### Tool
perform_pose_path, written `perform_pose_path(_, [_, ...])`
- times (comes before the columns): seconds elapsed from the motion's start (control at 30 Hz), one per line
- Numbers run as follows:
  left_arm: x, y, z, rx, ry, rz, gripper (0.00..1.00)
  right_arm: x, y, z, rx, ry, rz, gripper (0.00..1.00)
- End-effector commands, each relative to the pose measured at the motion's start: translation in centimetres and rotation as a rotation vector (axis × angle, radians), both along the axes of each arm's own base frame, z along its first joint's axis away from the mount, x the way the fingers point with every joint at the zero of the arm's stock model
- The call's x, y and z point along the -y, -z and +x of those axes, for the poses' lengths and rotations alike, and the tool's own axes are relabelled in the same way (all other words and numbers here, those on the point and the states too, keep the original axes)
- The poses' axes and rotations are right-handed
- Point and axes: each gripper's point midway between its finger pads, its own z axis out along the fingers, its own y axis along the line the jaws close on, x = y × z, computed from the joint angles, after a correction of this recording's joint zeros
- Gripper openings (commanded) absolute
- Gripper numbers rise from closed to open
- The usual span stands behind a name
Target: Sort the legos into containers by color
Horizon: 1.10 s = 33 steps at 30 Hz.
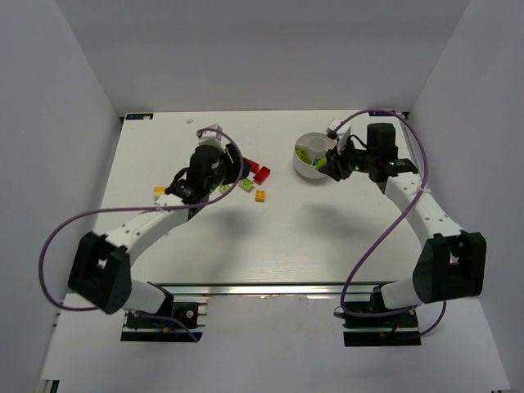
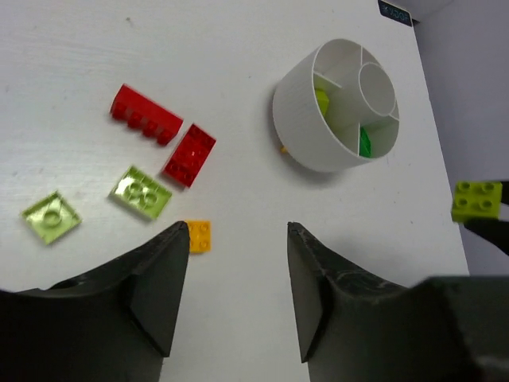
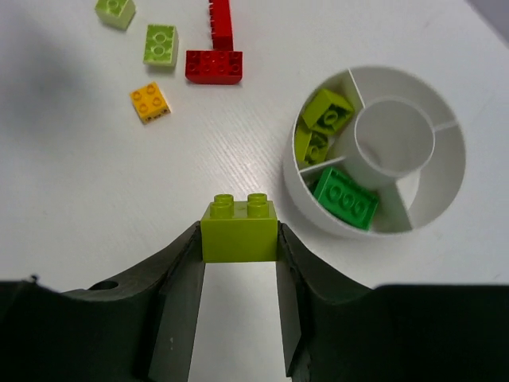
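Firmly, a yellow-green brick [image 3: 238, 231] is pinched between the fingers of the right claw [image 3: 238, 259], studs facing sideways, so that it is not level for being set down flat. It is carried above the desk [image 3: 79, 175], near the white dish [image 3: 445, 171] but outside its wall and not yet over any compartment. Inside the dish, yellow-green pieces [image 3: 328, 111] are seen in one wedge and a darker green brick [image 3: 343, 199] in the wedge next to it. The centre cup [image 3: 394, 139] and the other wedges appear bare. By colour, the held brick is judged to belong with the yellow-green pieces, so a short carry over the wall to that wedge is called for. If it were released too early, it could land with the darker green brick, which lies nearer the claw.

The left claw [image 2: 236, 251] is held wide and empty above the loose pile to the left of the dish, presumably poised for a later pick. Below it an orange brick [image 2: 198, 235] lies nearest the gap. Two red bricks [image 2: 145, 115] and two translucent yellow-green plates [image 2: 141, 192] are spread further off, none touching the dish.
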Motion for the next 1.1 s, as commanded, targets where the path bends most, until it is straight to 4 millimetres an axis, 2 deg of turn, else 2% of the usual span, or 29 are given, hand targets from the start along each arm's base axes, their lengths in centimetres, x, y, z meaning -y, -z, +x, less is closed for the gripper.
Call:
perform_pose_path(0.0, [-2.3,-1.7,-3.0,0.005,-0.052,-0.042,0.63,-0.9,-2.2,0.7,0.26,-0.201,-0.122,0.0])
perform_pose_path(0.03, [-3.3,-0.5,-3.9,-0.021,-0.077,-0.022,0.64,-1.3,-2.0,0.8,0.318,-0.27,-0.151,0.0])
perform_pose_path(0.07, [-4.1,-0.5,-4.3,-0.022,-0.098,-0.026,0.65,-1.3,-2.1,1.2,0.434,-0.357,-0.219,0.0])
perform_pose_path(0.1, [-4.8,-1.7,-5.0,0.005,-0.113,-0.045,0.66,-1.5,-1.9,1.2,0.47,-0.4,-0.24,0.0])
perform_pose_path(0.13, [-5.5,-0.6,-5.7,-0.017,-0.13,-0.032,0.66,-2.0,-1.7,1.3,0.503,-0.455,-0.244,0.0])
perform_pose_path(0.17, [-6.2,-0.7,-6.0,-0.013,-0.163,-0.039,0.68,-2.3,-1.9,1.5,0.571,-0.509,-0.274,0.02])
perform_pose_path(0.2, [-6.9,-1.6,-6.6,0.012,-0.177,-0.057,0.69,-2.5,-0.9,1.9,0.561,-0.536,-0.275,0.04])
perform_pose_path(0.23, [-7.4,-1.3,-7.1,0.007,-0.191,-0.054,0.69,-2.8,-0.8,2.2,0.57,-0.554,-0.275,0.05])
perform_pose_path(0.27, [-8.0,-0.8,-7.5,0.0,-0.214,-0.05,0.7,-3.1,-1.6,3.0,0.598,-0.562,-0.282,0.06])
perform_pose_path(0.3, [-8.4,-0.9,-7.8,0.002,-0.224,-0.05,0.71,-3.3,-0.3,3.5,0.551,-0.577,-0.278,0.06])
perform_pose_path(0.33, [-8.8,-1.1,-8.3,0.006,-0.228,-0.053,0.71,-3.5,-0.1,3.8,0.541,-0.591,-0.278,0.07])
perform_pose_path(0.37, [-9.2,-0.8,-8.7,-0.001,-0.235,-0.049,0.71,-3.9,-1.3,4.5,0.563,-0.602,-0.286,0.07])
perform_pose_path(0.4, [-9.5,-0.5,-9.0,-0.012,-0.244,-0.043,0.71,-4.1,0.2,4.6,0.521,-0.629,-0.291,0.07])
perform_pose_path(0.43, [-9.7,-0.8,-9.4,-0.006,-0.249,-0.058,0.71,-4.4,0.3,4.9,0.52,-0.639,-0.3,0.07])
perform_pose_path(0.47, [-9.9,-0.2,-9.7,-0.013,-0.257,-0.059,0.71,-4.6,0.2,5.2,0.527,-0.641,-0.307,0.08])
perform_pose_path(0.5, [-10.1,-0.1,-9.9,-0.016,-0.263,-0.066,0.71,-4.6,0.8,5.5,0.531,-0.653,-0.321,0.08])
perform_pose_path(0.77, [-11.0,-0.1,-10.5,-0.006,-0.299,-0.085,0.73,-5.1,1.5,5.6,0.523,-0.666,-0.329,0.09])
perform_pose_path(0.9, [-10.6,0.1,-10.4,-0.016,-0.29,-0.088,0.73,-4.9,0.3,6.2,0.455,-0.563,-0.272,0.05])
perform_pose_path(0.93, [-10.5,0.1,-10.4,-0.017,-0.283,-0.09,0.73,-4.7,-1.1,6.9,0.435,-0.518,-0.243,0.0])
perform_pose_path(0.97, [-10.5,0.1,-10.3,-0.018,-0.283,-0.092,0.73,-4.7,-1.7,6.8,0.318,-0.433,-0.165,0.0])
perform_pose_path(1.03, [-10.4,0.0,-10.3,-0.015,-0.284,-0.096,0.73,-4.5,-2.2,6.3,0.166,-0.388,-0.06,0.0])
perform_pose_path(1.07, [-10.4,0.1,-10.3,-0.017,-0.281,-0.097,0.73,-4.7,-3.8,6.2,0.105,-0.361,0.002,0.0])
